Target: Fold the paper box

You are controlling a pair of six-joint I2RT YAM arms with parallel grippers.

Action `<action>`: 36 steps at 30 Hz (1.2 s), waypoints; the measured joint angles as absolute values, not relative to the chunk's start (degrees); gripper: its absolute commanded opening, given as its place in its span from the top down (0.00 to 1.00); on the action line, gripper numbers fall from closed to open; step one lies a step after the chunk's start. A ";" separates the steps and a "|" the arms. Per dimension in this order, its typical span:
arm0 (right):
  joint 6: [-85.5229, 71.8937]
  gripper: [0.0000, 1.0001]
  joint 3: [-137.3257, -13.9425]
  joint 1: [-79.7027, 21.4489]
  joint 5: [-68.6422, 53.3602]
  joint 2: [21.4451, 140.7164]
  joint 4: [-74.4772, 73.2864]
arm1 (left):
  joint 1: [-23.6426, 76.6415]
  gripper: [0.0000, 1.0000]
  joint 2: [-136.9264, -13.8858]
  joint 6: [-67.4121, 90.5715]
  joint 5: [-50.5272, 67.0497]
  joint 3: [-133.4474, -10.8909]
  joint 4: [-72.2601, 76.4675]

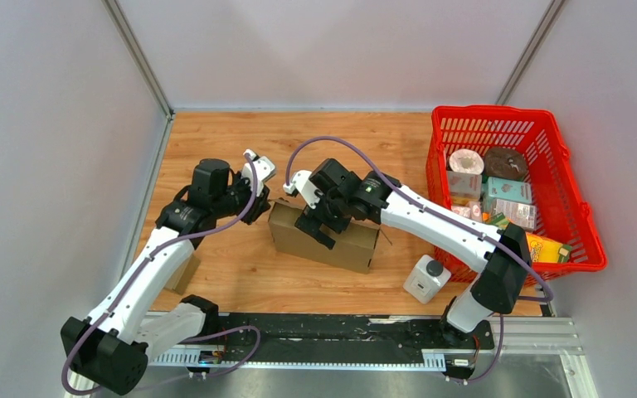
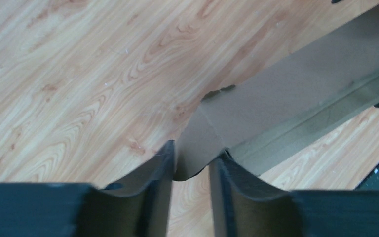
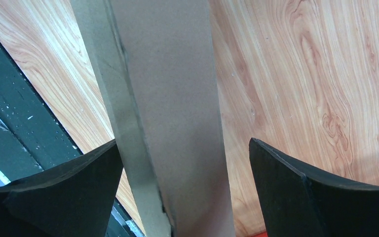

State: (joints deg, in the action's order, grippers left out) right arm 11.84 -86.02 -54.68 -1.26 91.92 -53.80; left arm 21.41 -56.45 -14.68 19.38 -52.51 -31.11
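The right hand (image 1: 319,225) hides part of the paper box (image 1: 357,249) beneath it — both box ends run off-frame in its wrist view. Whether the left hand (image 2: 191,173) pinches the flap (image 2: 197,148) between its fingers is unclear.

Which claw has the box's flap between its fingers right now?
The left claw: a corner flap of the paper box sits between its narrow-set fingers. The right claw is wide open, straddling the box's long panel.
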 measured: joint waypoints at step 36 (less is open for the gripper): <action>9.21 0.00 -81.36 -54.68 3.99 87.88 -51.11 | 21.41 0.54 -60.47 -7.14 18.85 -56.18 -34.09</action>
